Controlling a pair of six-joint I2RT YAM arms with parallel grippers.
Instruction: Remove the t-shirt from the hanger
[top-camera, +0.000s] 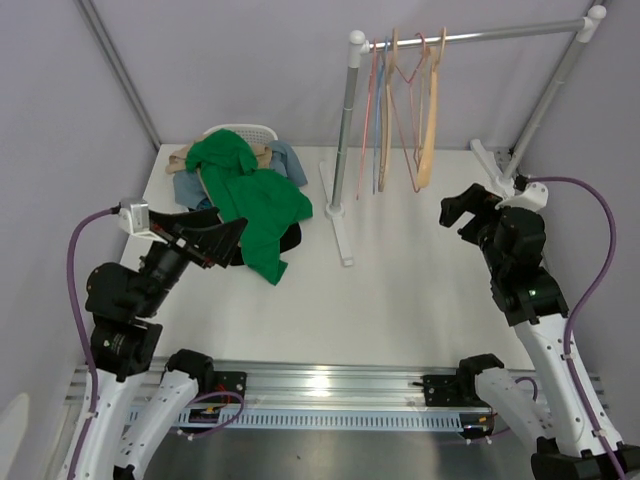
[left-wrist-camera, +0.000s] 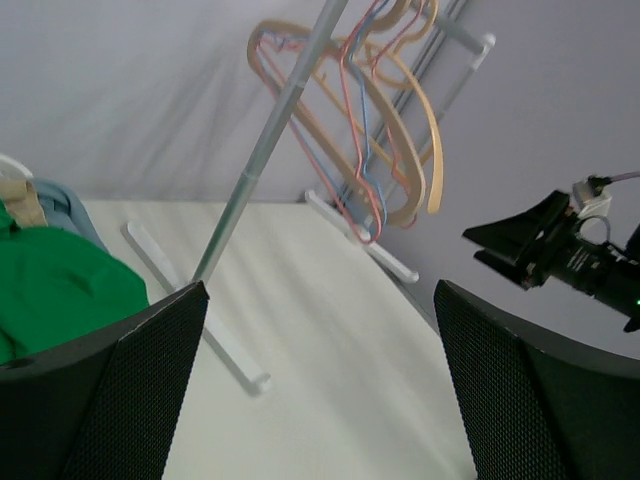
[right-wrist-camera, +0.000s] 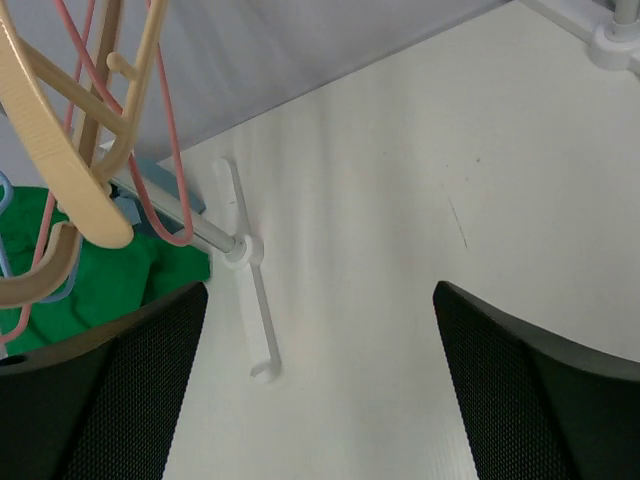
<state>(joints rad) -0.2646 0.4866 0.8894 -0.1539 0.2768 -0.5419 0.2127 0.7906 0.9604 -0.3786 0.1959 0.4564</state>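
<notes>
Jaws of left gripper (top-camera: 228, 240) apart, empty, tips pointing right at crumpled green cotton t-shirt (top-camera: 250, 205). T-shirt heaped at left of white table (top-camera: 400, 270), over blue and beige clothes (top-camera: 185, 187); long axis far-left to near-right, hem just beside left tips. Wooden and wire hangers (top-camera: 425, 110) on metal rail (top-camera: 480, 35) hang bare. Right gripper (top-camera: 460, 215) jaws apart, empty, well apart from shirt. Left arm nearer; task looks not yet done.

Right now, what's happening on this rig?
The green t-shirt lies crumpled on a clothes pile at the far left of the white table, off any hanger. The wooden and wire hangers hang bare on the silver rail. The left gripper is open beside the shirt, the right gripper open near the rail, both empty.
</notes>
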